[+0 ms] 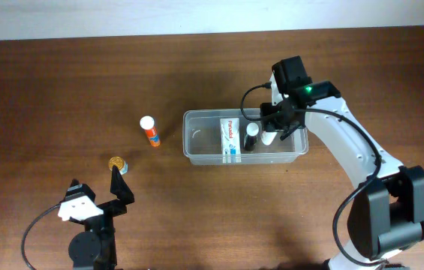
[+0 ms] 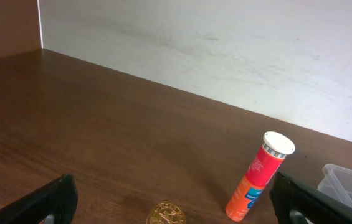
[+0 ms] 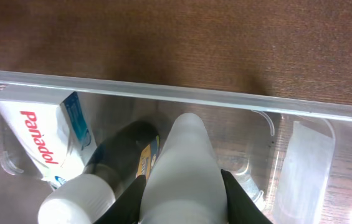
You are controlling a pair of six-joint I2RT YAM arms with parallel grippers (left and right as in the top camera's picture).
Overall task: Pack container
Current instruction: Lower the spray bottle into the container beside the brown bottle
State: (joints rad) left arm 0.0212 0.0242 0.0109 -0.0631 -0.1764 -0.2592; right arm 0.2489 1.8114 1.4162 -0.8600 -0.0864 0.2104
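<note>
My right pincer is nearly closed, its two dark fingers clamping the lower body of a white bottle from either side. The bottle's tapered end points away from the wrist camera and hangs inside the container. Beside it in the tub lie a dark bottle with a white cap and, further along, a Panadol box; a pale reflection shows at the other end. The overhead view shows the container on the wooden table, right of centre, with its long side running across the view. My left pincer is spread to full width and holds nothing. It hovers near the front edge, with a small gold-topped item just ahead of it and an orange tube with a white cap further on, both outside the tub. Handling note: I judge the container to be light, thin-walled and smooth, so it is likely to flex under pinch and slide on the table if nudged. If it must be moved, take hold at the stiffer rim on a short end, not mid-wall. The contents lie loose and may shift. Release the white bottle low to avoid bounce.
</note>
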